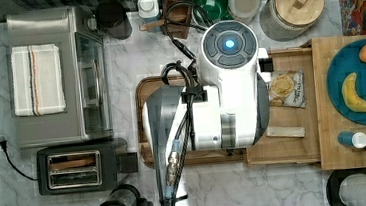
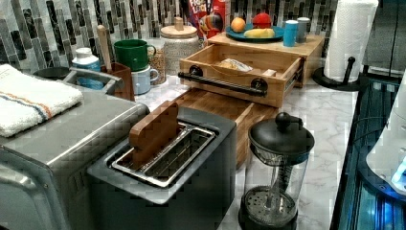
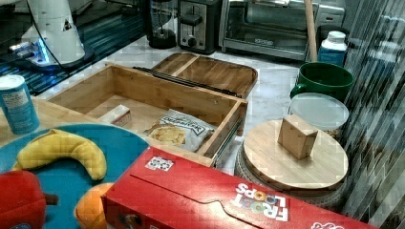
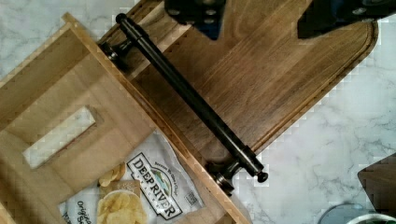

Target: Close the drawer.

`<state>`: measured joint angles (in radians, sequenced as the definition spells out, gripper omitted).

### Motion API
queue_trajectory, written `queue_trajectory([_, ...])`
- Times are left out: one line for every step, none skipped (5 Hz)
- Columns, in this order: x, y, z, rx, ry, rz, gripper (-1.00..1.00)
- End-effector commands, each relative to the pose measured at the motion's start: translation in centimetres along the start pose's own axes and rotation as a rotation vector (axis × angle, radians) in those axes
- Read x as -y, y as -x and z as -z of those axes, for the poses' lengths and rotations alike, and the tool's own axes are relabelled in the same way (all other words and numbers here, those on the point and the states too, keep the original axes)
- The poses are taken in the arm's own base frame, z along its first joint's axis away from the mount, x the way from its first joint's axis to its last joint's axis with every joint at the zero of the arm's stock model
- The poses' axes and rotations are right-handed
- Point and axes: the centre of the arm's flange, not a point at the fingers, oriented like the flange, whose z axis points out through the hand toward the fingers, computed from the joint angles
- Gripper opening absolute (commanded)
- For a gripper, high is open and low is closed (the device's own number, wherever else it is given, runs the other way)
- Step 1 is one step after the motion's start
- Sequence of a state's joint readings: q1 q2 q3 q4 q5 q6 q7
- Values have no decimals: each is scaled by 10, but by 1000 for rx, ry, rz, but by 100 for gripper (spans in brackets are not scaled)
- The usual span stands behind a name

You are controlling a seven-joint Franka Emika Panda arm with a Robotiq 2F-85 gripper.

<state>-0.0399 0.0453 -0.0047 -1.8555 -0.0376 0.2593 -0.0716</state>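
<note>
Drawer (image 2: 239, 72) open, chip bag (image 3: 177, 130) inside, dark tray (image 4: 261, 79) before handle (image 4: 189, 95).

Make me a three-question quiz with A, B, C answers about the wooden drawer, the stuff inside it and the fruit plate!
1. Where does the chip bag lie?
A. inside the drawer
B. on the dark cutting board
C. on the toaster

2. What colour is the plate under the banana?
A. red
B. blue
C. white

3. How is the drawer right now?
A. pulled open
B. shut flush
C. taken out and flipped

Answers:
1 A, the right view shows the bag on the drawer's floor beside a small box.
2 B, the top view shows a blue plate.
3 A, the left view shows its front with the black handle standing out from the wooden stand.
</note>
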Motion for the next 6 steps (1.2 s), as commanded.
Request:
queue_trajectory([0, 0, -1, 0, 1, 12, -100])
queue_trajectory([0, 0, -1, 0, 1, 12, -100])
queue_trajectory([16, 9, -7, 72, 46, 66, 100])
queue_trajectory([32, 29, -11, 103, 67, 194, 100])
queue_trajectory([44, 48, -17, 105, 57, 315, 100])
queue_trajectory([53, 71, -27, 98, 35, 434, 100])
